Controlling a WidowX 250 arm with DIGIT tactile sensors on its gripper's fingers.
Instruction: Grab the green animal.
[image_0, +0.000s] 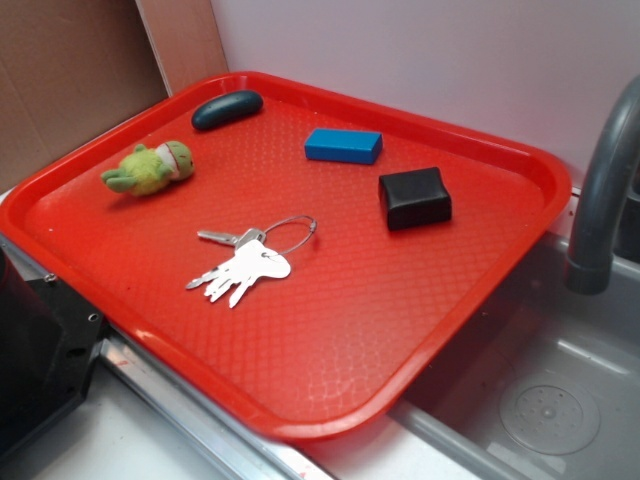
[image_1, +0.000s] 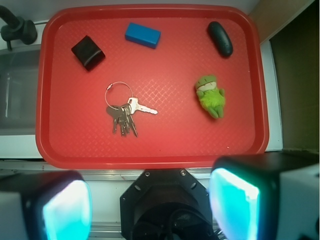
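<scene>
Our gripper hangs high above the near edge of the red tray, jaws spread wide and empty, the two pads glowing teal at the bottom of the wrist view. From there the green animal lies at about one o'clock, on its side on the tray floor, clear of everything else. The dark teal oval sits farther out at twelve o'clock from the toy, near but apart, and could be mistaken for the target (it is greenish too). The bunch of keys lies at nine o'clock from the toy, well apart; the blue block and the black block lie beyond. We judge the main risks to be a descent off to one side, so that one pad nudges the light plush away, or a shallow close that pinches only fuzz and slips
</scene>
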